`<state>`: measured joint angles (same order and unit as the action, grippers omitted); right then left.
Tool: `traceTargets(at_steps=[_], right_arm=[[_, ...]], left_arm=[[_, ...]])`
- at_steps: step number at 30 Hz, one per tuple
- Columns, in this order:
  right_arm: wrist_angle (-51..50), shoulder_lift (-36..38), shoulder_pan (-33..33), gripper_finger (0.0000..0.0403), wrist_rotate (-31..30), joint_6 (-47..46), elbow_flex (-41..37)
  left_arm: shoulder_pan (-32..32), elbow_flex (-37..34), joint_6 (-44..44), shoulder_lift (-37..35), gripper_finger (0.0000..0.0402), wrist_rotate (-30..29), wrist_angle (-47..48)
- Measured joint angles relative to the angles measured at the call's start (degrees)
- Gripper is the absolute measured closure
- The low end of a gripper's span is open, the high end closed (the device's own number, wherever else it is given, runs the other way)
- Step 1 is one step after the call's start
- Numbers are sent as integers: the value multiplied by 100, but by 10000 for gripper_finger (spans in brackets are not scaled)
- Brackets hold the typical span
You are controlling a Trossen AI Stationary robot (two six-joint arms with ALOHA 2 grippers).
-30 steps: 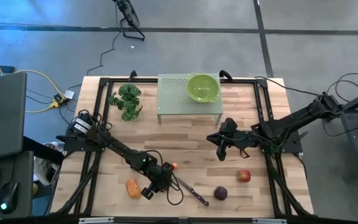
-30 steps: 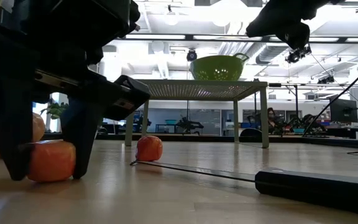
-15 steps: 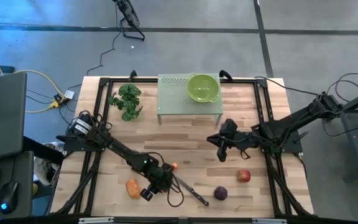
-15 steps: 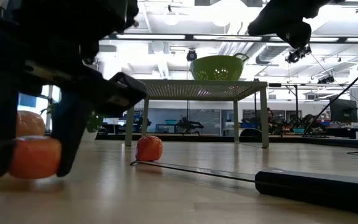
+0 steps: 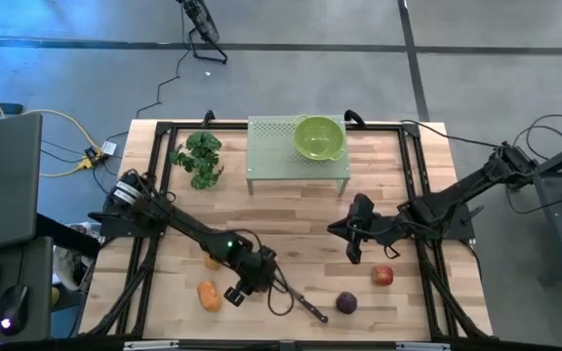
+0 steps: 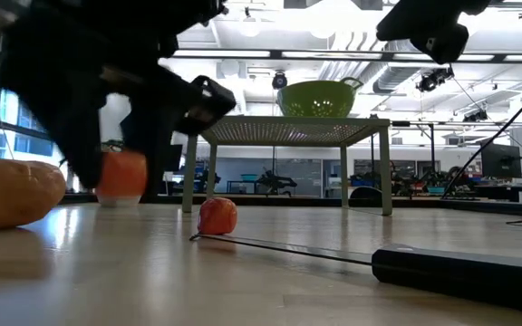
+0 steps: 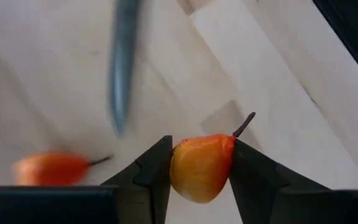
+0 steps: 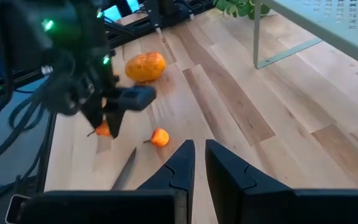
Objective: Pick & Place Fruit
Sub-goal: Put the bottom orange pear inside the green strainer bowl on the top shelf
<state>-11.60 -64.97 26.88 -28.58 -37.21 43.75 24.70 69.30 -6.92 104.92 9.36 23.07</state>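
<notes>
Left wrist view: the left pincer (image 7: 199, 163) grips a small orange fruit (image 7: 201, 167) by its sides, raised off the wooden tabletop (image 5: 291, 219) toward its front edge. Smooth and rounded, it could squirt free if jolted. The right pincer (image 8: 199, 163), nearly closed and empty, hovers mid-tabletop. Behind: a bright, open workshop.

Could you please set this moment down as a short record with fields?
left end effector: shut on a small orange fruit, lifted off the table
right end effector: shut, empty, above the table's right half
on the table: large orange fruit, tiny orange fruit, knife, purple fruit, red apple, green leafy bunch
green bowl: on the small raised stand
</notes>
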Motion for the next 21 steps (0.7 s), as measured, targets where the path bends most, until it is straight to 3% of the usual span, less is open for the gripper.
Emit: traceTargets(at_steps=[12,21], right_arm=[[-62,0,89,371,12,146,0],[-212,-6,141,371,47,-44,0]], left_arm=[[-560,7,-548,-1049,270,-462,100],[-1133,4,-986,-1259,270,-776,-348]])
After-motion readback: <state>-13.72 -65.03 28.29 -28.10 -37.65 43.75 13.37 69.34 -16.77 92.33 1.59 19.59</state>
